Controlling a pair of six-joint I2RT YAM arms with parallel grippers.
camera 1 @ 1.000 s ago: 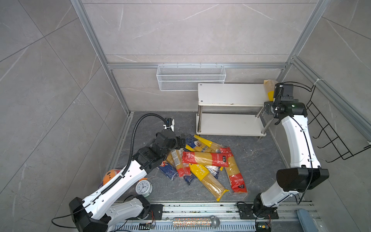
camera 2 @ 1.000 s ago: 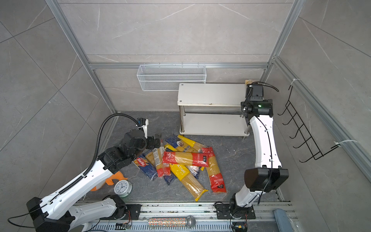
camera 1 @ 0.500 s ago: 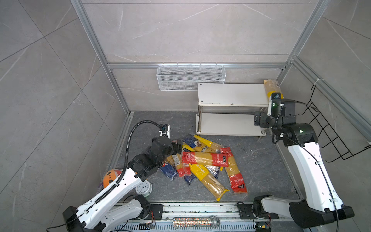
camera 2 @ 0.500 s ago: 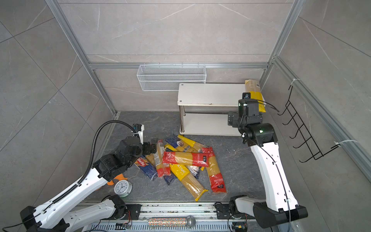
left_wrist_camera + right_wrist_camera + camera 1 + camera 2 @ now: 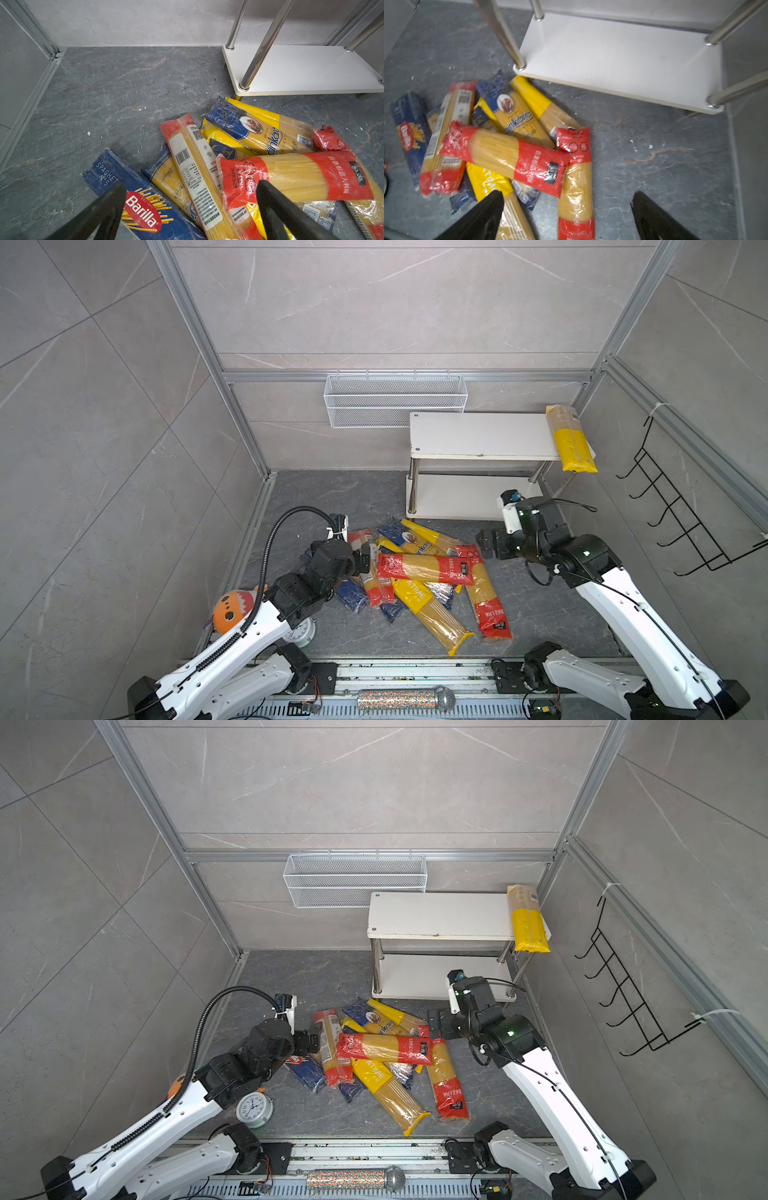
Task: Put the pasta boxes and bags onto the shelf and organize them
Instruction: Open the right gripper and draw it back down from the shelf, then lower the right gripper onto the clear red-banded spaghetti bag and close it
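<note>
Grey marbled tile walls enclose a dark stone-look counter (image 5: 332,497), where the white two-tier shelf (image 5: 478,435) stands at the back right. One yellow-ended pack (image 5: 571,443) lies across the right end of its top board, with the yellow end overhanging the front edge; the lower board is bare.

All other packs lie crossed in a pile of spaghetti packs (image 5: 419,585) on the counter in front of the shelf. At its left edge the dark blue Barilla box (image 5: 145,207) reads "SPAGHET N°5" above the red Barilla oval. A blue-and-yellow bag (image 5: 259,128) reads "ankara". A yellow bag (image 5: 419,593) shows "ATIME". On top, a red-ended pack (image 5: 301,176) carries Chinese print and "500", beside a pack with a white barcode label (image 5: 193,166).

The left arm reaches low from the front rail to the pile's left side. The left end effector (image 5: 191,185) is spread wide and holds nothing. The right arm bends at the elbow and points leftward. The right end effector (image 5: 568,193) gapes wide just beside the pile's right edge, also with nothing in it.
</note>
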